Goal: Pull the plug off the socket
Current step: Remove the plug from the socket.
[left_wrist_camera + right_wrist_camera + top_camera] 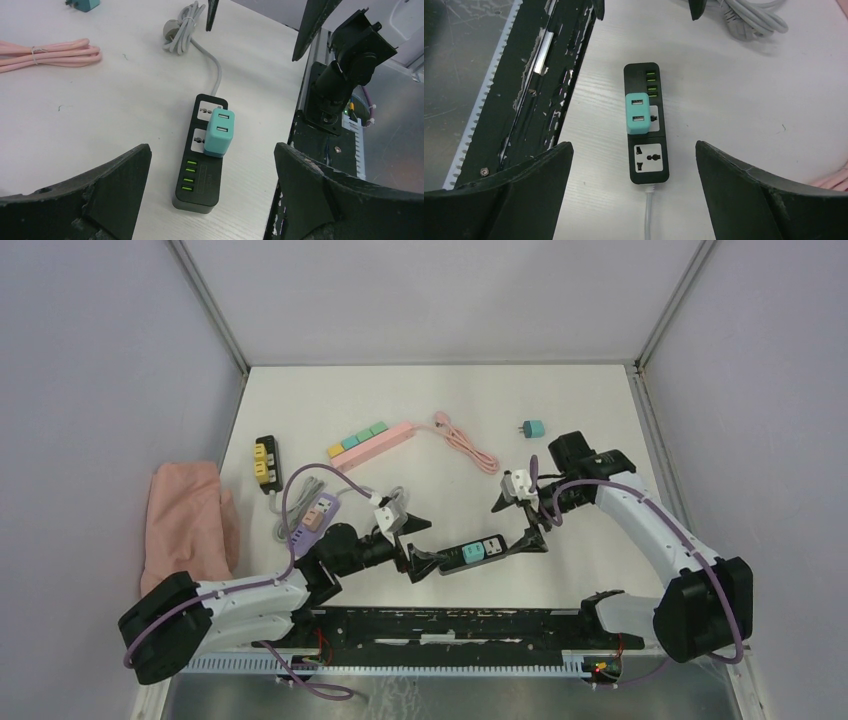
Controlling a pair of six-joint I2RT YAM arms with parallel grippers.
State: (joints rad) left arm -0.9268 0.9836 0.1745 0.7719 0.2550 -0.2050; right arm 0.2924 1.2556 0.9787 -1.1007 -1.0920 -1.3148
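Top external view shows the black power strip [455, 558] lying near the front edge of the table [600, 420], between the two claws. The teal plug [473, 553] sits in the socket beside the green ports, and the other white socket [492, 546] is free. The left claw [425, 545] is at the left end of the strip and the right claw [520, 523] is just behind its right end. Both are spread wide and grasp nothing.

In the left wrist view the plug [218, 132] is ahead of the claw, centred between the two black fingers [100, 195] and apart from both. The green ports [190, 175] are at the nearer end of the strip.

In the right wrist view the same plug [637, 114] stands between the open fingers [754, 190] — they do not touch it — and the white cable [649, 210] leaves the strip at the near end.
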